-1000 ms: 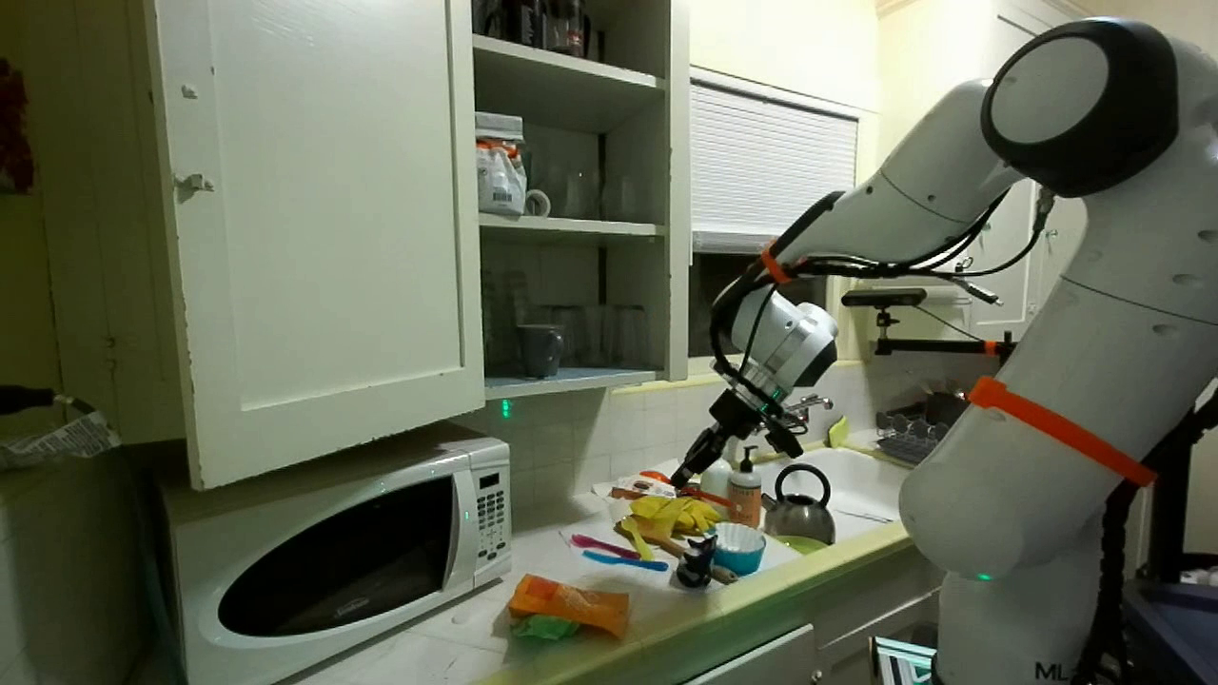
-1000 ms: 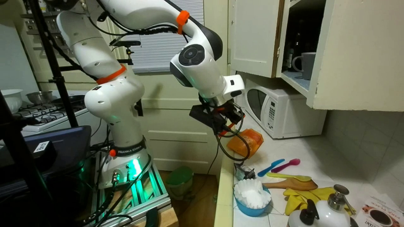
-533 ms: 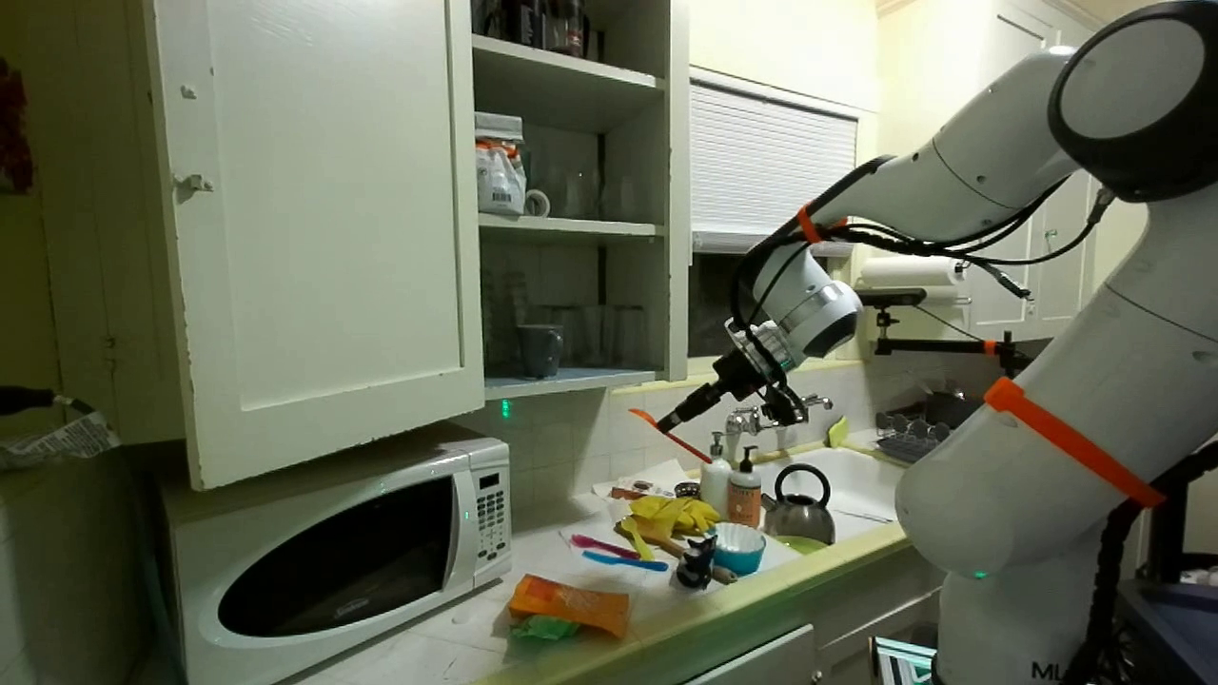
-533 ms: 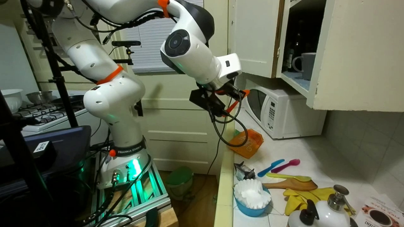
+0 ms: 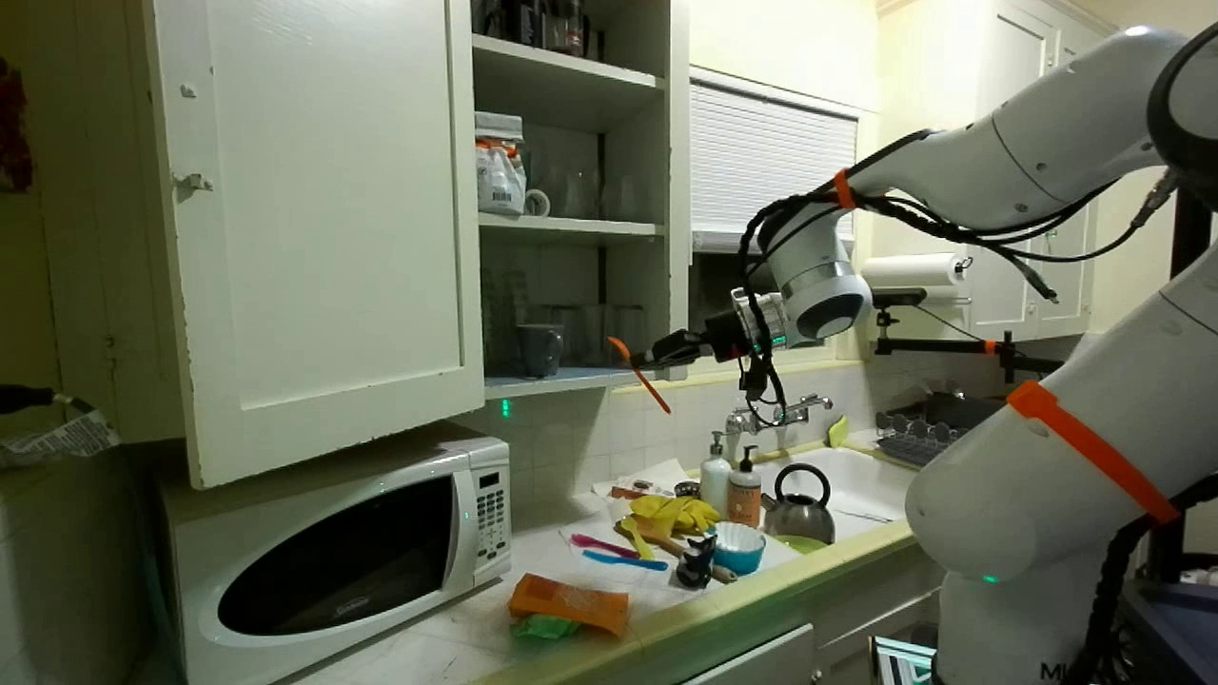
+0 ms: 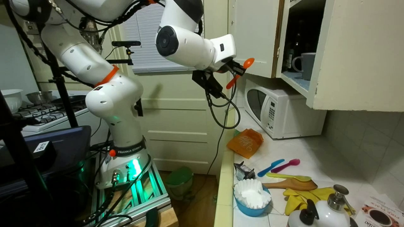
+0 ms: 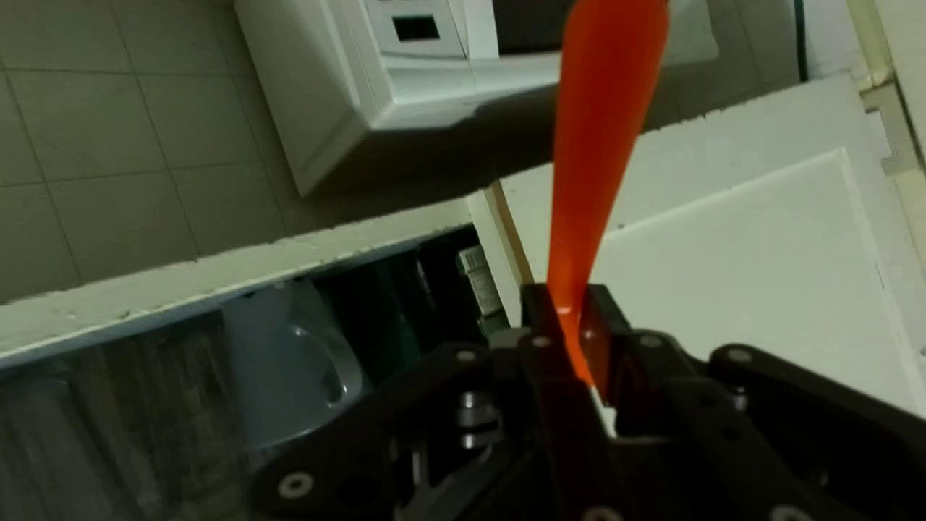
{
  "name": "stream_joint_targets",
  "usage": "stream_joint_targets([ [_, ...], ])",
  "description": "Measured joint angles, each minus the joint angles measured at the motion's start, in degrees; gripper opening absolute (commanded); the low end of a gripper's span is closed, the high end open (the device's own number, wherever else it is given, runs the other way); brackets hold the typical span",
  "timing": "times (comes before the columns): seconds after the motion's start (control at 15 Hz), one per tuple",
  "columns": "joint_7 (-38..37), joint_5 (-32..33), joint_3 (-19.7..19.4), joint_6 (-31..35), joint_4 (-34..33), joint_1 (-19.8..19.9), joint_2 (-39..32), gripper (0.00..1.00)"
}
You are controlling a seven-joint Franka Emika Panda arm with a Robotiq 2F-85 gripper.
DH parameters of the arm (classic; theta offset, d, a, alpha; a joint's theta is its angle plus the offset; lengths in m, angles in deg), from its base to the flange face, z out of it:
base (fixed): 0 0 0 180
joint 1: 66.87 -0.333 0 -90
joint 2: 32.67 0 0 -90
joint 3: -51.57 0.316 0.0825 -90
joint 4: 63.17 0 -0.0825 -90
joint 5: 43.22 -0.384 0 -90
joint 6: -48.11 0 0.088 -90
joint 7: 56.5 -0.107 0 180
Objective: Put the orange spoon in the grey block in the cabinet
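My gripper [image 5: 639,361] is shut on the slender orange spoon [image 5: 653,391], held in the air near the lowest shelf's height. In the wrist view the fingertips [image 7: 535,304] pinch the spoon [image 7: 600,123], which crosses the jaws. In an exterior view the spoon's bowl [image 6: 248,63] points up and its handle down. The white cabinet [image 5: 677,190] stands open. A grey mug [image 5: 540,350] stands upright on its lowest shelf, left of and beyond the gripper. The mug also shows in an exterior view [image 6: 308,66] and, inverted, in the wrist view [image 7: 282,369]. No grey block shows apart from this mug.
The open cabinet door [image 5: 333,238] juts out left of the shelves, above the white microwave [image 5: 343,561]. Clear glasses [image 5: 623,333] stand beside the mug. Below lie colored utensils [image 5: 623,561], an orange packet [image 5: 571,604], soap bottles [image 5: 745,495] and a kettle [image 5: 799,518].
My gripper has risen from near the counter with the orange spoon and tilted from pointing down to nearly level, facing the cabinet. The mug and counter items have not moved.
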Motion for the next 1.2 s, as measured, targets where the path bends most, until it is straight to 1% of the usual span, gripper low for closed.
stream_joint_targets([
  [0.07, -0.09, -1.95, -0.55, 0.52, -0.01, -1.25, 0.69, 0.15],
  [0.2, -0.09, -1.89, -1.17, 0.67, -0.05, -2.32, 0.97, 0.15],
  [0.6, -0.08, -1.84, -1.57, 0.67, -0.05, -2.41, 0.83, 0.15],
  [0.67, -0.08, -1.84, -1.57, 0.67, -0.05, -2.41, 0.84, 0.04],
  [0.87, -0.08, -2.06, -2.06, 0.67, -0.06, -3.00, 0.84, 0.04],
  [1.07, 1.36, -4.64, -3.47, 0.58, -0.05, -5.19, 0.84, 0.04],
  [1.2, 4.13, -8.36, -4.23, 0.55, 0.02, -6.76, 0.87, 0.04],
])
